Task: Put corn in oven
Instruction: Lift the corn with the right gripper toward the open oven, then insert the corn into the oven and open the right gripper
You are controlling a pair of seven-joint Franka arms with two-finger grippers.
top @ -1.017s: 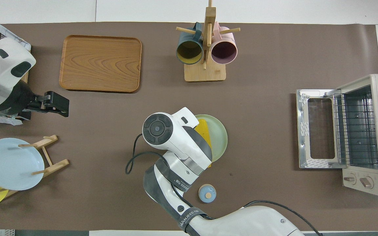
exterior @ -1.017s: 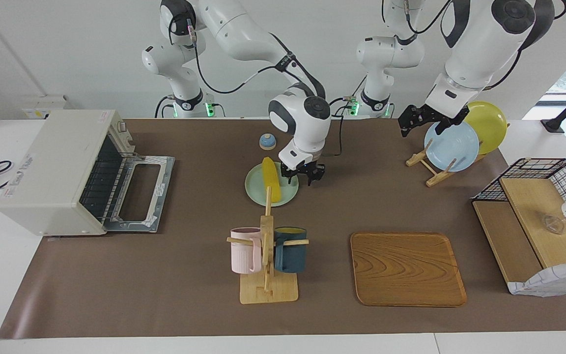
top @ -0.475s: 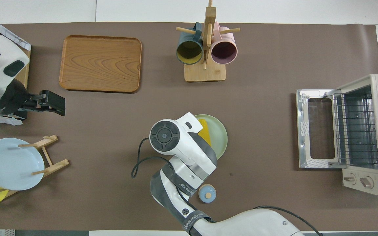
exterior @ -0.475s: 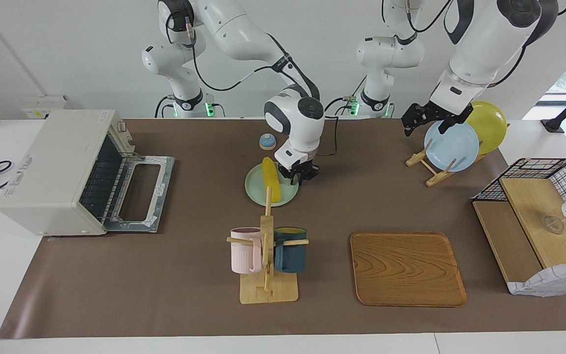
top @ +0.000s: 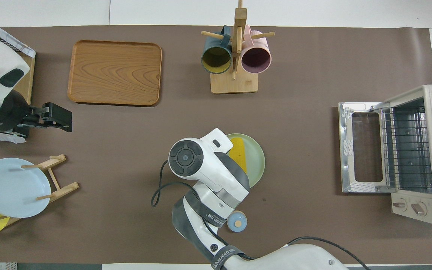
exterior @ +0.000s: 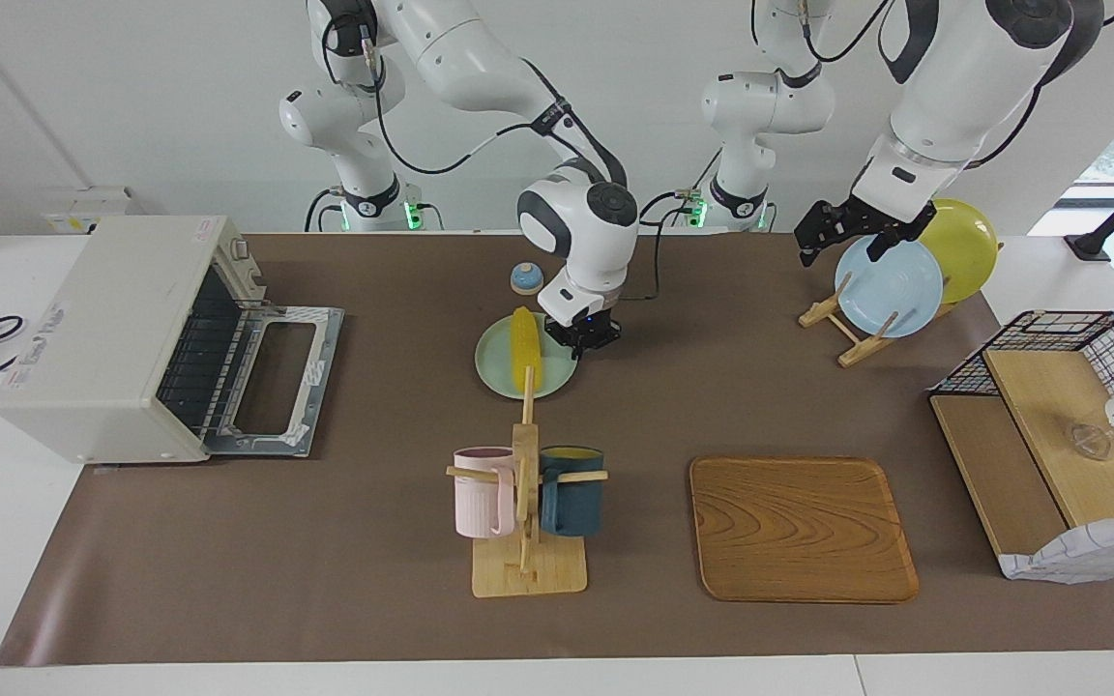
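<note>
Facing view: right gripper [exterior: 584,338] down at the green plate [exterior: 494,372], fingers together on its rim toward the left arm's end. Corn [exterior: 525,349] lies on the plate, ungripped. Oven [exterior: 122,333] open, well apart. Left gripper [exterior: 833,224] waits spread over the plate rack [exterior: 842,329].

Overhead view: the right arm's wrist hides that gripper; corn [top: 238,153] partly showing. Better to release the plate and regrip across the cob's middle.

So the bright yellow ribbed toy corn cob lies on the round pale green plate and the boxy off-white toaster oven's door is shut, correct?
Not quite: the door of the toaster oven is open, folded down flat in front of it, as the facing view shows. The corn cob does lie on the green plate.
</note>
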